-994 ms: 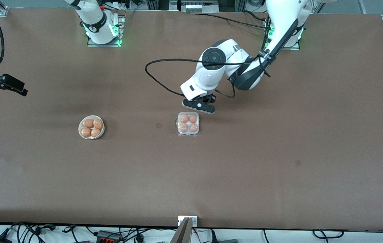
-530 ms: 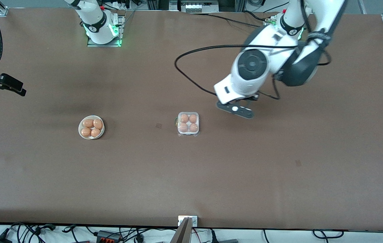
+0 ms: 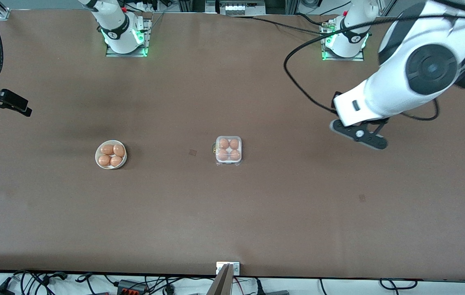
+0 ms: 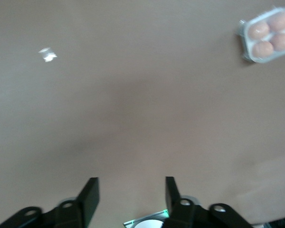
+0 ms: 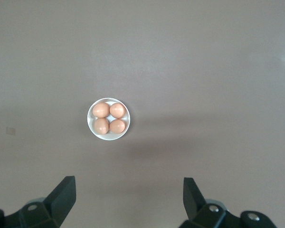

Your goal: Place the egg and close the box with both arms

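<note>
now the small clear plastic egg box [image 3: 229, 150] sits closed on the brown table [image 3: 232, 213], four orange-brown eggs [image 3: 229, 149] inside. left gripper [image 3: 358, 135] hangs over bare table, open and empty. right gripper [image 5: 128, 199] hangs open and empty above the round white bowl [image 5: 109, 118].

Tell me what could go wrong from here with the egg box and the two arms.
The box holds four eggs with its lid down, but whether it latched cannot be seen; it might spring open. The left gripper, open, hangs over bare table toward the left arm's end, its cable looping low. The right gripper, open, waits over the table; a swing inward could strike the bowl of eggs.
</note>
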